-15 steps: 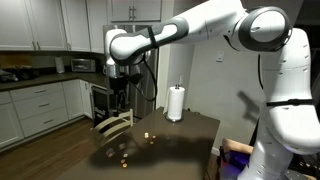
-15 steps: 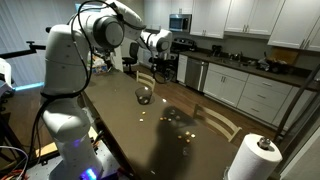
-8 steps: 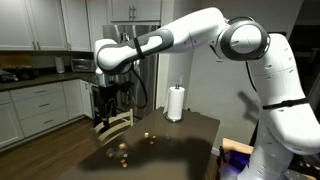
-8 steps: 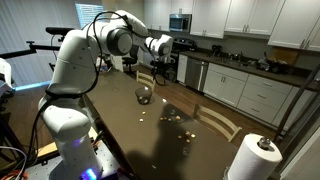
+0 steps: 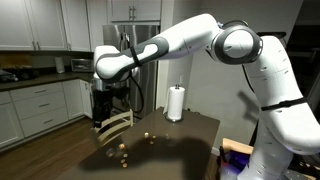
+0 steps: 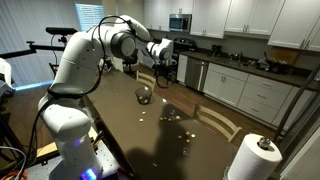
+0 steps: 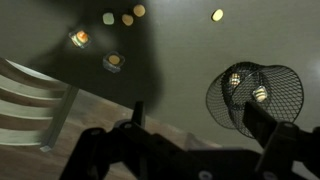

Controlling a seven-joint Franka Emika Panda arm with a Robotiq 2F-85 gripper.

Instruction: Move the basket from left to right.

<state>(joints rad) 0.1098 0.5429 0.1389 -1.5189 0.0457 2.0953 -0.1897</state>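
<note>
Dark glossy table (image 6: 118,135): wire basket (image 6: 144,96) resting toward one end. Small yellowish pieces (image 6: 176,117) scattered mid-surface, apart from basket. White paper-towel roll (image 6: 252,160) upright near opposite end, well apart from both.

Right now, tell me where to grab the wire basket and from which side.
Grip the wire basket by its top rim, coming straight down from above with one finger of the open claw inside and one outside. It seems to sit mouth up on the table, and its round mesh wall offers no handle.
</note>
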